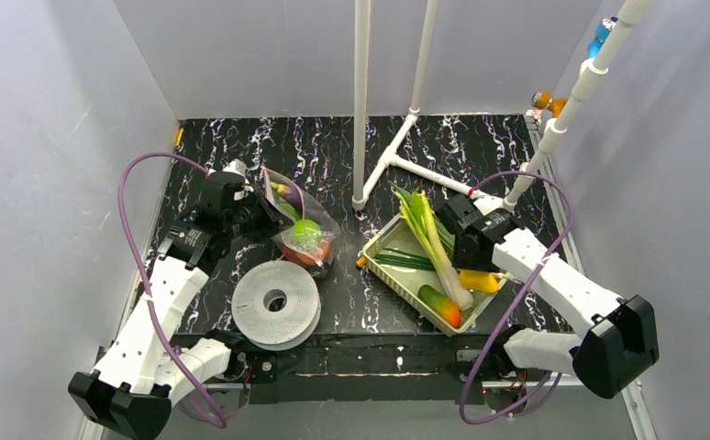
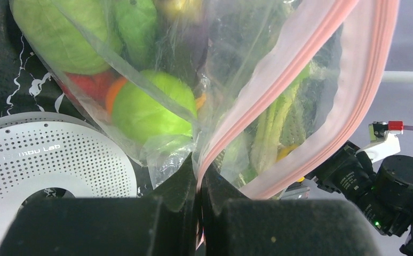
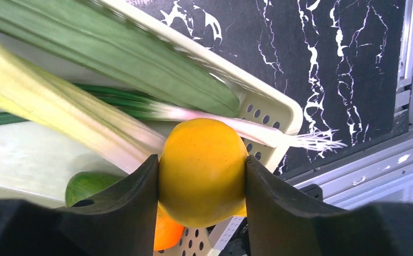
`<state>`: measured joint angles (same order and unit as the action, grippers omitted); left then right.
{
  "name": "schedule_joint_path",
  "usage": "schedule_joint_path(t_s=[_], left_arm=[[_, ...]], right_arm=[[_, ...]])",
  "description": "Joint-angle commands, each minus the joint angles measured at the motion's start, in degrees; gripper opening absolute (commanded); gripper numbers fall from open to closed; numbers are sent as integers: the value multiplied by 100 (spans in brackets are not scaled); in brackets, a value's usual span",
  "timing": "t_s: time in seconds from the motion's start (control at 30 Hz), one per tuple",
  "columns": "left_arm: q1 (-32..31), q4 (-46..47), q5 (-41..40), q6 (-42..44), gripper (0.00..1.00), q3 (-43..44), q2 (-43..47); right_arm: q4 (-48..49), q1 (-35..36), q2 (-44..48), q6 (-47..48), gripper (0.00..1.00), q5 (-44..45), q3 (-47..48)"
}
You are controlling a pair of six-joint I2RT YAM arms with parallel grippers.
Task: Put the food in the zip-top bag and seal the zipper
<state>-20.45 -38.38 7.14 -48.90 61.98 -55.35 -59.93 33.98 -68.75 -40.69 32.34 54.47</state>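
Observation:
The clear zip-top bag (image 1: 304,234) lies at centre left, holding a green apple (image 2: 145,109), cabbage (image 2: 60,32), a red piece (image 2: 89,85) and other food. My left gripper (image 1: 256,216) is shut on the bag's mouth edge; in the left wrist view (image 2: 198,181) its jaws pinch the pinkish zipper (image 2: 279,80), and the mouth gapes open beyond them. My right gripper (image 1: 471,261) is shut on a yellow pear (image 3: 201,170) just above the pale green tray (image 3: 268,106). Leeks (image 1: 429,234) and a cucumber (image 3: 87,184) lie in the tray.
A white round spool (image 1: 275,302) lies just in front of the bag. A green-and-red fruit (image 1: 440,304) sits at the tray's near end. White pipe posts (image 1: 360,101) stand at the centre back, with a slanted one (image 1: 567,105) at the right.

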Motion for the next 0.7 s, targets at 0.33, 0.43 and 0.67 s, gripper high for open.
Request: schedule_joint_path(t_s=[0.33,0.43,0.67], left_arm=[[-12,-292,142,68,0,108,33],[-15,-303,133,62,0,95,54],[-14,-290,34,-48,0,158,216]], right_arm=[[1528,811,765,845,1,-812,1249],[2447,1047,736,886,1,-1753,1493],[4425,1901,-15,663,1,-3342,2423]])
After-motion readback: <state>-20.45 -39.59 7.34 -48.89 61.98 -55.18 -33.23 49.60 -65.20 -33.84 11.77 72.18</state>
